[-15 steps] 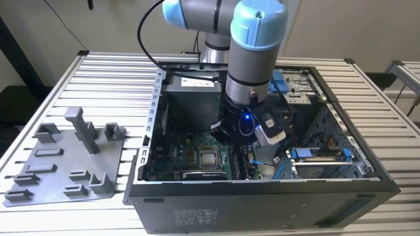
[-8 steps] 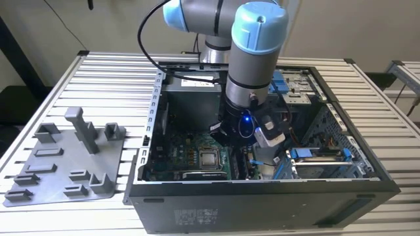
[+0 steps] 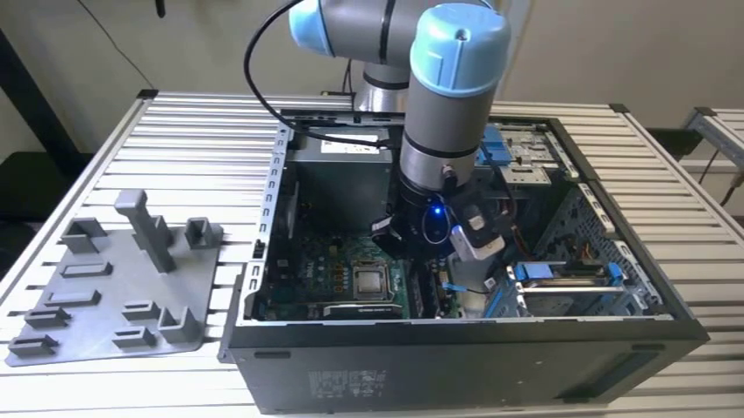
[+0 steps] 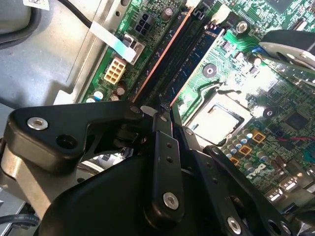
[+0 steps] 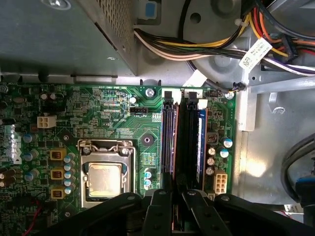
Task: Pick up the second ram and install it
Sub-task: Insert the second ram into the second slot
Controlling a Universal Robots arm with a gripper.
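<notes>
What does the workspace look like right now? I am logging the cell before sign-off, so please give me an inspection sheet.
Surface: slatted metal table, carrying an open case.
Job's things: a blue ram stands in an outer slot of the motherboard; whether it is the second cannot be told.
Clutter: grey tray of holder blocks on the exterior view's left of the case.
Grippers: gripper low over the slots, inside the case.
Cables: coloured wires above the board; black cable looping off the arm.
Surroundings: a second bench at the exterior view's right.
</notes>
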